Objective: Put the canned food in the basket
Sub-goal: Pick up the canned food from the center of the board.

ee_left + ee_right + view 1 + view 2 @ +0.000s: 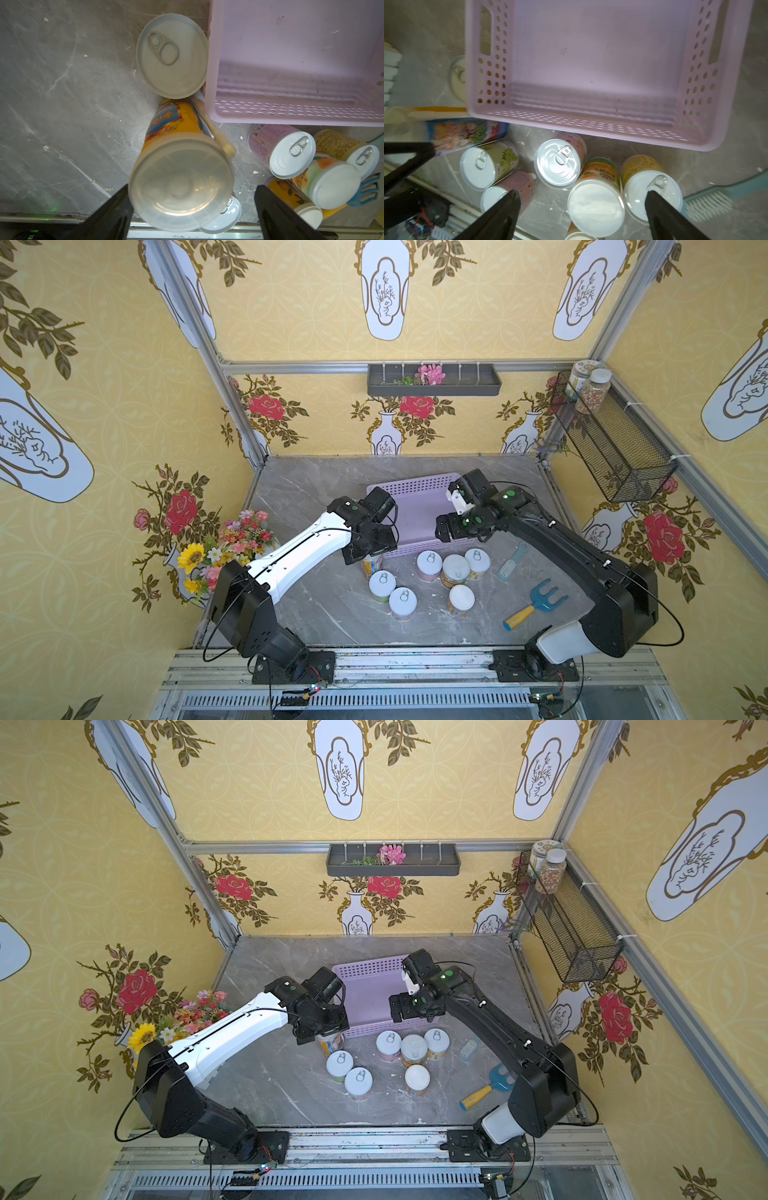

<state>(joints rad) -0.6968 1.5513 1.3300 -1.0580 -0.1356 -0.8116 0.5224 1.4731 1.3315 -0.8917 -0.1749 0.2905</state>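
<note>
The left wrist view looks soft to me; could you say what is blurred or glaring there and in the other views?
Left wrist view: the tall can near the lens is blurred and shaded, the marble table sharper. Right wrist view: strong glare on the pull-ring can, the basket floor hazy. Both top views: evenly lit and crisp.

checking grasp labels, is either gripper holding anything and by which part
Nothing is gripped. The left gripper flanks the tall blue-yellow can near its top, jaws open, a clear gap on one side. The right gripper is open and empty.
</note>
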